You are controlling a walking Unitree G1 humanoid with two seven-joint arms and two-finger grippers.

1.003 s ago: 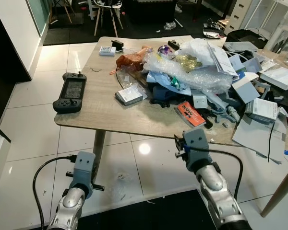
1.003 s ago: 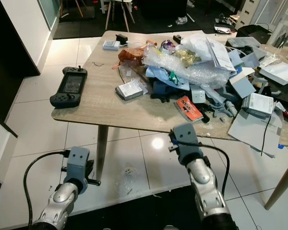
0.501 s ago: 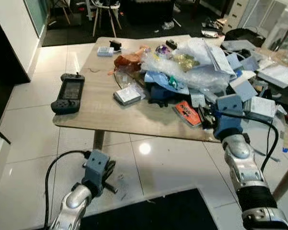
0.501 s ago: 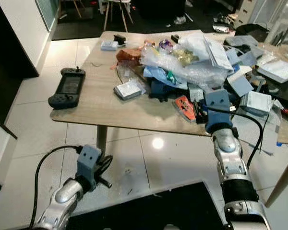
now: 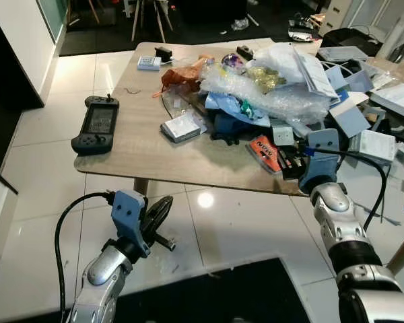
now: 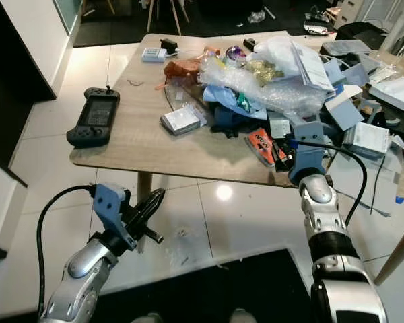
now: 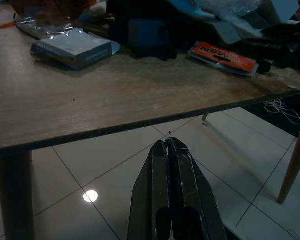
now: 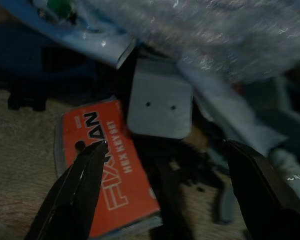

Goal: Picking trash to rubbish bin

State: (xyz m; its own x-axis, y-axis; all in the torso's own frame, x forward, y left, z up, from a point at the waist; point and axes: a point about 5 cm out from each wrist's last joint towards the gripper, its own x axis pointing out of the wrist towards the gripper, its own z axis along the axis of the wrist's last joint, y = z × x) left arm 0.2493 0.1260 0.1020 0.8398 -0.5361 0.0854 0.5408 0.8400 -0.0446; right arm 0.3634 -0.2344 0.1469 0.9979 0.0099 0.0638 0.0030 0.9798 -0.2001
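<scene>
Trash [image 5: 269, 94]: crinkled bubble wrap, papers, orange packet [image 8: 112, 167]; heaped on table [image 5: 141, 145]

Right arm stretched forward, right gripper [image 8: 165, 165] over the table's near edge, fingers [image 8: 77, 192] spread wide, left arm in front of the table's near edge, left gripper [image 7: 170, 150] pressed closed, pointing forward

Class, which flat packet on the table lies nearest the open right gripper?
The orange hex-key packet, beside the right gripper; the grey packet lies farther left.
</scene>
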